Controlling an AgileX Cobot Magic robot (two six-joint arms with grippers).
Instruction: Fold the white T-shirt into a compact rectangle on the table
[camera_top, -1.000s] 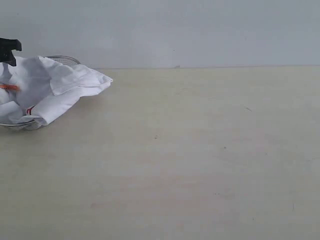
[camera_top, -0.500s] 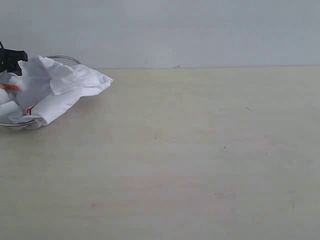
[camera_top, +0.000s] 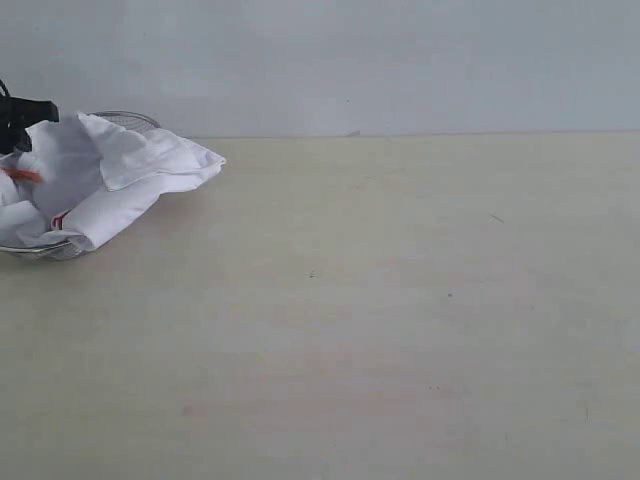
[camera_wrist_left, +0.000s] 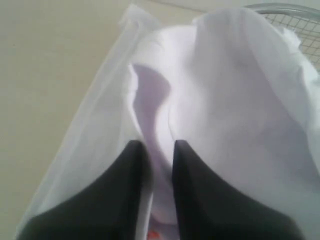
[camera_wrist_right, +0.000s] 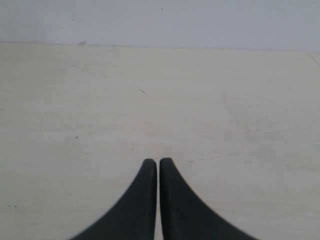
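Just squeezed the black left gripper (camera_wrist_left: 157, 145) in, from wide apart a second ago to nearly together. Got a soft fold of the crumpled white T-shirt (camera_wrist_left: 235, 100) of thin cotton between its two dark fingers (camera_wrist_left: 127, 170), so closing on cloth now, not on air. In the outside view, brought the left gripper (camera_top: 25, 125) down a little too: higher over the pile a second ago, now poking into the top of it. Seems to have nudged the small orange neck tag (camera_top: 20, 172) a bit on the way.

Still left the white T-shirt in a heap, bunched up in the round silver wire basket (camera_top: 125, 116) at the far left of the wide pale beige table (camera_top: 400, 300), with one loose flap hanging over the rim toward the middle. Not lifted yet, not spread, not folded.

Kept the black right gripper (camera_wrist_right: 158, 162) pressed together with nothing in it, hanging over bare table, well away from the shirt.

Means a first hold on the shirt is coming, most likely. Looks like time soon to pull it up and out of the basket and lay it flat on the open table. Only then start folding. Might slip, though: just a thin pinch of loose cloth, and hard to tell the size of the bite. Might also drag the basket along.
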